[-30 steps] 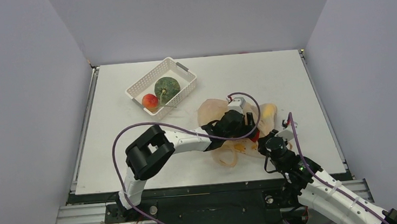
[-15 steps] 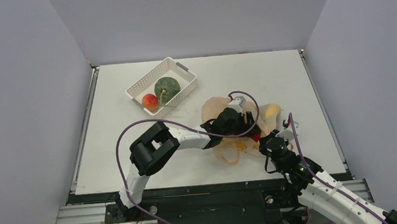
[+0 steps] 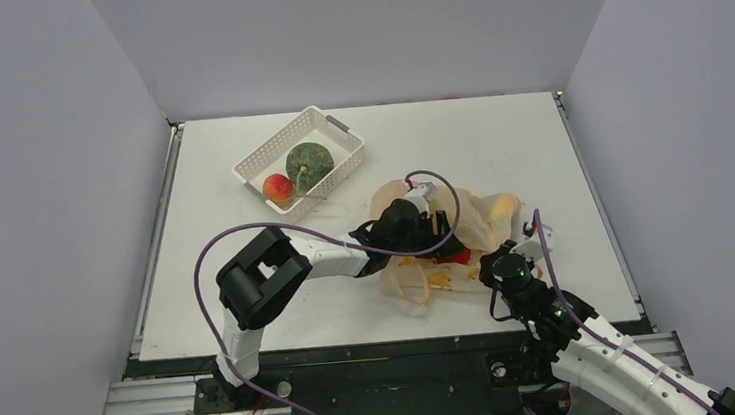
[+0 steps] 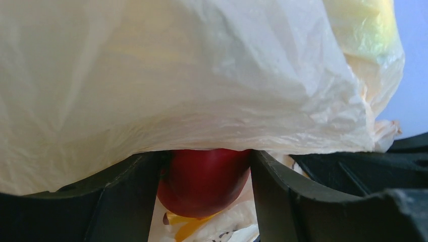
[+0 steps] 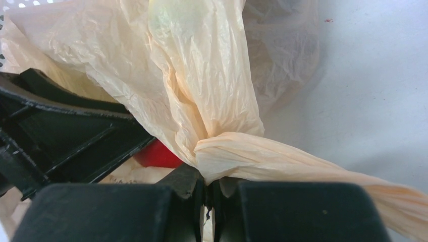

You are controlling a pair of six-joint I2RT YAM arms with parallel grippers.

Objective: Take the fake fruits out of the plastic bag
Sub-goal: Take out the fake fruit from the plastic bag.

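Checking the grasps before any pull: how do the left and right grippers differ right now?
The left gripper has its fingers spread wide around the red apple; the right gripper is pinched nearly closed. The left holds a round fruit under the plastic bag; the right holds a twisted strip of that bag. Both grip something at the bag.

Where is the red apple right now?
In the left wrist view, the red apple is held in the left gripper, under an overhanging fold of the plastic bag. From above, it shows just left of the right gripper.
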